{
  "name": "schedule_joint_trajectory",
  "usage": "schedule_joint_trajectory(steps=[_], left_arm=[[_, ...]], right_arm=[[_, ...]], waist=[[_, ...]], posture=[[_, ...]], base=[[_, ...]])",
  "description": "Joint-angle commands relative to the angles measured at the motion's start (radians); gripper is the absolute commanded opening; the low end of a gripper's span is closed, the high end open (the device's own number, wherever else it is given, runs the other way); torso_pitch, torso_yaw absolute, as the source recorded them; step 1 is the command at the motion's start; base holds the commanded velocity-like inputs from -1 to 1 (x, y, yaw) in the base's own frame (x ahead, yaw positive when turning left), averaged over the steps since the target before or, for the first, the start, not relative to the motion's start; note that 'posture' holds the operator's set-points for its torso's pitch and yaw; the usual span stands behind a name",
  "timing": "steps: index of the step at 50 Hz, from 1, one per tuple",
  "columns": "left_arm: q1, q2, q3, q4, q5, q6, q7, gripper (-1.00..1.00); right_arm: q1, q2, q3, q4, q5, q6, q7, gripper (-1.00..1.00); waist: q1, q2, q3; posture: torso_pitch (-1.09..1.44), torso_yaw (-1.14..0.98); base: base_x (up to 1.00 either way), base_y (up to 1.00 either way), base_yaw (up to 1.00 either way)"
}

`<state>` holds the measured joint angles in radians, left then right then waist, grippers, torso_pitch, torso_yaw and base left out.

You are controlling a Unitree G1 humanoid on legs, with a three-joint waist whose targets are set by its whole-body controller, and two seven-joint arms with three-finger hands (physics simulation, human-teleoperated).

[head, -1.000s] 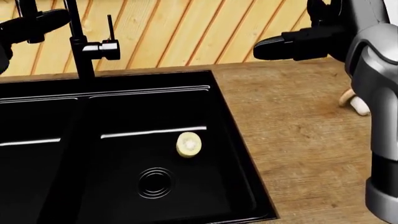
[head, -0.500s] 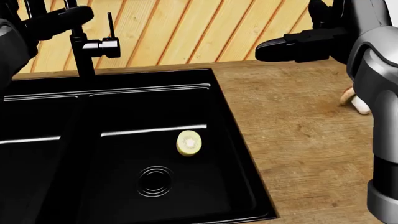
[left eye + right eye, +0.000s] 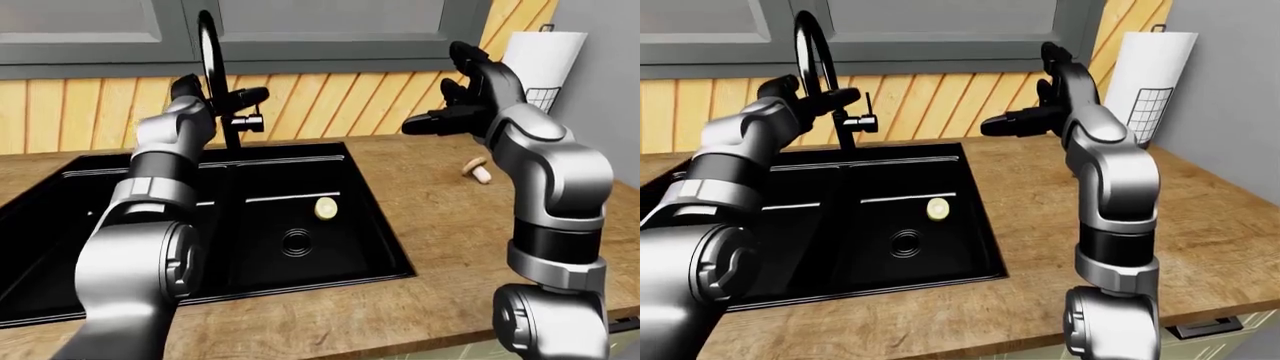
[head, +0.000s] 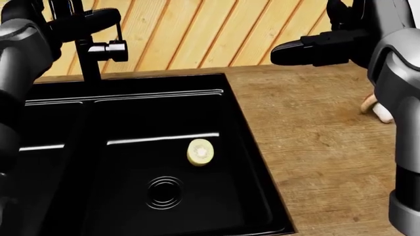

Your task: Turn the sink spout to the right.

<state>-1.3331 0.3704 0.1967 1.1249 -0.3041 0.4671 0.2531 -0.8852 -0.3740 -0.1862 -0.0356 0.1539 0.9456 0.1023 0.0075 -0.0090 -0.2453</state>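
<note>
The black gooseneck faucet rises at the sink's top edge; its stem (image 4: 87, 59) and side lever (image 4: 108, 48) show in the head view, and its arched spout (image 3: 829, 56) in the right-eye view. My left hand (image 3: 222, 97) is at the neck above the lever. One straight finger (image 4: 92, 19) lies across the neck and pokes out to its right, so the hand is open. My right hand (image 3: 440, 120) hangs open and empty in the air over the wooden counter, well right of the faucet.
The black double sink (image 4: 230, 98) holds a halved kiwi (image 4: 200, 151) near the drain (image 4: 164, 192). A mushroom (image 3: 479, 171) lies on the counter (image 4: 315, 147) at right. A paper towel roll (image 3: 540, 60) stands at top right, against the slatted wall.
My left hand has slid rightward until its finger crosses the faucet neck, and more of the left arm fills the head view's left side. The right hand has barely moved.
</note>
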Motion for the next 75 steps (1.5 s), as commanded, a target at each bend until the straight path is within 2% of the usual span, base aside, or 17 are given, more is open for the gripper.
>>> schedule_joint_trajectory(steps=[1, 25, 75], left_arm=[[-0.042, 0.005, -0.002, -0.041, -0.002, -0.029, -0.004, 1.00], [-0.031, -0.061, -0.024, -0.089, -0.004, -0.010, 0.016, 1.00], [0.008, -0.185, -0.070, -0.328, -0.025, 0.137, 0.093, 1.00]], right_arm=[[-0.032, -0.012, -0.011, -0.030, 0.000, -0.027, -0.002, 1.00], [-0.014, -0.013, -0.014, -0.040, 0.007, -0.032, -0.005, 1.00], [-0.008, -0.029, -0.027, -0.073, 0.022, -0.007, -0.005, 1.00]], waist=[[-0.001, 0.001, -0.017], [-0.001, -0.004, -0.017], [0.001, -0.012, -0.015]], posture=[[-0.35, 0.00], [-0.35, 0.00], [-0.35, 0.00]], base=[[0.00, 0.00, 0.00], [0.00, 0.00, 0.00], [0.00, 0.00, 0.00]])
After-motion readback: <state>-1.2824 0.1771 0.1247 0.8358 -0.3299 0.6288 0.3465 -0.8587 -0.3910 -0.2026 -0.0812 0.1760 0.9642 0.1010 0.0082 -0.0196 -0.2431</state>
